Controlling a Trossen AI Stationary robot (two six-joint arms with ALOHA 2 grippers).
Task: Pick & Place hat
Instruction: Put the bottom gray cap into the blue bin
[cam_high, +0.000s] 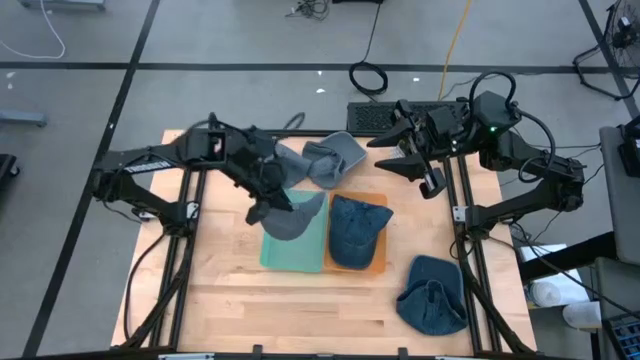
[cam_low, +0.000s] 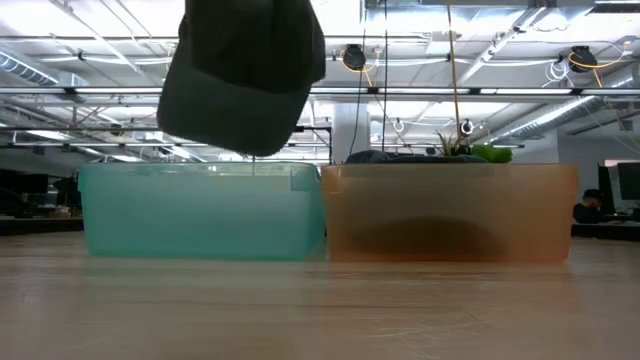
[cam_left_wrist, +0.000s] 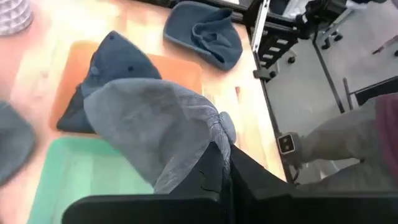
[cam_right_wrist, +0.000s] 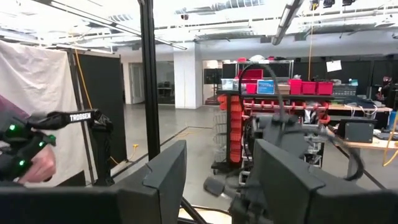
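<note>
Grey hat (cam_high: 290, 215) pinched in left gripper (cam_high: 268, 203), hanging above green bin (cam_high: 300, 252), right gripper (cam_high: 415, 160) empty with fingers parted at table's far edge, blue hat (cam_high: 357, 228) in orange bin (cam_high: 377, 262).

Five hats were counted in the high view. One grey hat (cam_high: 290, 215) hung over the green bin (cam_high: 300, 250), one dark blue hat (cam_high: 357, 230) lay in the orange bin (cam_high: 376, 262) just right of the green bin, two grey hats (cam_high: 335, 157) lay on the table behind the bins, and one blue hat (cam_high: 432, 293) lay on the table to the right of and nearer than the orange bin. There were two bins, side by side and touching. Two robot arms were there, one on each side of the green bin.
</note>
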